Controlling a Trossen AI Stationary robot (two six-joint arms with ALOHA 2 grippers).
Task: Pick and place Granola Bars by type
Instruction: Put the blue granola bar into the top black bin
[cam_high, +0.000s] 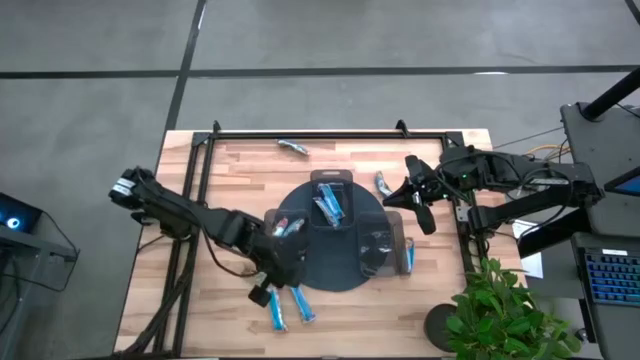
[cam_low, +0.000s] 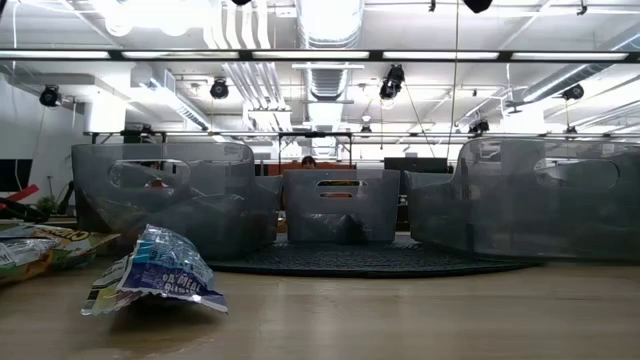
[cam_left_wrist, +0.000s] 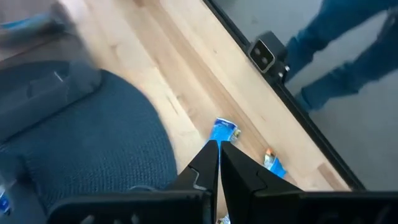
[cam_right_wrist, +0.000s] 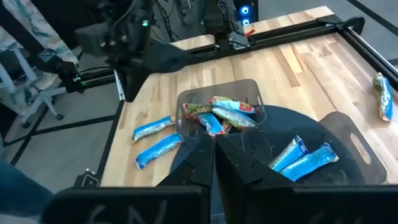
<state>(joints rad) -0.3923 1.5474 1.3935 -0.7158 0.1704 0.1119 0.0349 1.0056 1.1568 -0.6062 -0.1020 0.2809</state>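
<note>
- We see the left gripper (cam_high: 283, 262) over the round dark tray's (cam_high: 335, 280) left rim, toward the table's (cam_high: 180, 270) near edge, its fingers pressed together with nothing between them in its wrist view (cam_left_wrist: 217, 163)
- The right gripper (cam_high: 412, 200) hangs by the tray's right side, fingers likewise pressed together and empty (cam_right_wrist: 213, 152)
- Granola bars are split up: two light blue ones (cam_high: 331, 206) lie in the far clear bin (cam_high: 332, 178), a mixed red and blue bunch (cam_right_wrist: 219, 113) fills the left bin, and a blue bar (cam_high: 409, 255) rests by the right bin (cam_high: 378, 243)
- Loose bars remain: two blue ones (cam_high: 291, 308) near the table's near edge, a greenish-silver one (cam_high: 292, 147) by the far edge, another (cam_high: 382, 184) just off the tray's far right rim
- We judge the main risk is a shut gripper coming down on a bar: it would shove the slick wrapper, not pinch it
- The two near bars lie close to the edge, so a push could slide them off
- The left bin's mix suggests a sorting slip; adding another blue bar there would worsen it
- A low sweep over the tray could knock the light clear bins
</note>
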